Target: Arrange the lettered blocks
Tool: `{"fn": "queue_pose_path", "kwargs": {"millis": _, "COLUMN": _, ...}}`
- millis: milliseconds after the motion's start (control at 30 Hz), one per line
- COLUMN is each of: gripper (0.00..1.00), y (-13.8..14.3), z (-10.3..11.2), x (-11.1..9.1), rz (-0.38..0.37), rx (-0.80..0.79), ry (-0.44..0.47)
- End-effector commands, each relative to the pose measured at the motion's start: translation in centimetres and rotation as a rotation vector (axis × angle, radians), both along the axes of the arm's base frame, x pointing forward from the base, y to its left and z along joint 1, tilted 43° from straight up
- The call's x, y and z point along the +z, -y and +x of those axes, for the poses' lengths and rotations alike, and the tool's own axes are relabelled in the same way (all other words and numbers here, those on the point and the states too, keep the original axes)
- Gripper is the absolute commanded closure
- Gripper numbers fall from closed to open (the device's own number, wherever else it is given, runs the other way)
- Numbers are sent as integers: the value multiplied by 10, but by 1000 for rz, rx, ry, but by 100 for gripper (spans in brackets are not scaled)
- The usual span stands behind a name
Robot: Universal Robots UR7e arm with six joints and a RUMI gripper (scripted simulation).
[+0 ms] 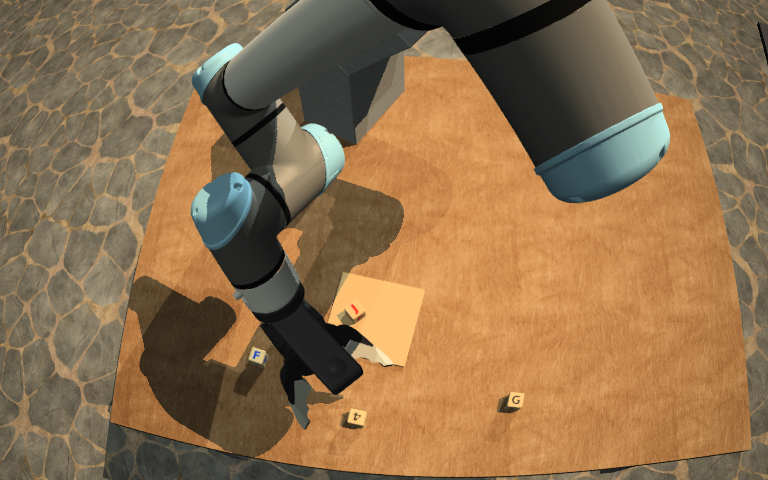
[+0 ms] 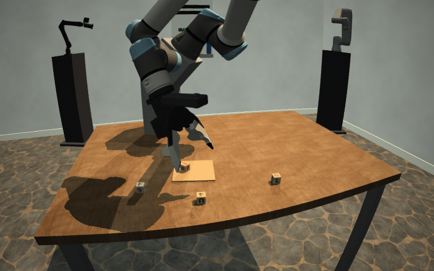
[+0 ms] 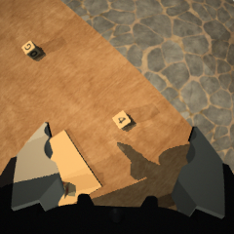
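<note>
The pincer (image 1: 339, 384) (image 2: 195, 158) (image 3: 120, 126) hangs above the counter (image 1: 566, 283) (image 2: 272, 137) (image 3: 73, 83), its fingers spread wide apart with nothing between them. The mat (image 1: 390, 316) (image 2: 203, 170) (image 3: 75, 161) lies flat on the counter, partly hidden by the pincer in the top view. One block, the red-marked block (image 1: 355, 311) (image 2: 184, 167) (image 3: 67, 190), sits on the mat; its top shows a red J-like mark. The other three are off the mat, well apart from each other. The F block (image 1: 257, 356) (image 2: 140, 187), with a blue F on top, stands in the arm's shadow. The block with a 4 (image 1: 356, 418) (image 2: 200, 197) (image 3: 123, 120) on top is near the counter's curved edge. The G block (image 1: 514, 401) (image 2: 276, 178) (image 3: 32, 50) sits well apart from the mat, a dark G on its top. No row is formed on the mat.
</note>
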State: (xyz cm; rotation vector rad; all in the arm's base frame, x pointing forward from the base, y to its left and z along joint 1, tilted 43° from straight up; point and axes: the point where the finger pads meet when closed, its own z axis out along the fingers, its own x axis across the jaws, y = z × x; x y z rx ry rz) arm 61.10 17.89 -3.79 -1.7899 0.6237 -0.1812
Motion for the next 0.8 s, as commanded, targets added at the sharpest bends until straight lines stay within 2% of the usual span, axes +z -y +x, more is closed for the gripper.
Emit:
{"fn": "queue_pose_path", "kwargs": {"millis": 0, "gripper": 0, "y": 14, "z": -22, "x": -20, "rz": -11, "rx": -8, "ry": -12}}
{"fn": "queue_pose_path", "kwargs": {"millis": 67, "gripper": 0, "y": 20, "z": -37, "x": -29, "rz": -16, "rx": -9, "ry": -15}}
{"fn": "queue_pose_path", "kwargs": {"millis": 167, "gripper": 0, "y": 24, "z": -44, "x": -33, "rz": -21, "rx": -10, "ry": -13}}
{"fn": "queue_pose_path", "kwargs": {"millis": 200, "gripper": 0, "y": 26, "z": -52, "x": -38, "rz": -23, "rx": -10, "ry": -14}}
{"fn": "queue_pose_path", "kwargs": {"millis": 267, "gripper": 0, "y": 26, "z": -52, "x": -38, "rz": -23, "rx": -10, "ry": -14}}
{"fn": "queue_pose_path", "kwargs": {"millis": 367, "gripper": 0, "y": 30, "z": -71, "x": -46, "rz": -25, "rx": -10, "ry": -16}}
{"fn": "queue_pose_path", "kwargs": {"millis": 433, "gripper": 0, "y": 30, "z": -71, "x": -46, "rz": -25, "rx": -10, "ry": -16}}
{"fn": "queue_pose_path", "kwargs": {"millis": 600, "gripper": 0, "y": 33, "z": -100, "x": -56, "rz": -23, "rx": -7, "ry": -16}}
{"fn": "queue_pose_path", "kwargs": {"millis": 667, "gripper": 0, "y": 33, "z": -100, "x": -56, "rz": -23, "rx": -7, "ry": -16}}
{"fn": "queue_pose_path", "kwargs": {"millis": 767, "gripper": 0, "y": 33, "z": -118, "x": -60, "rz": -19, "rx": -5, "ry": -14}}
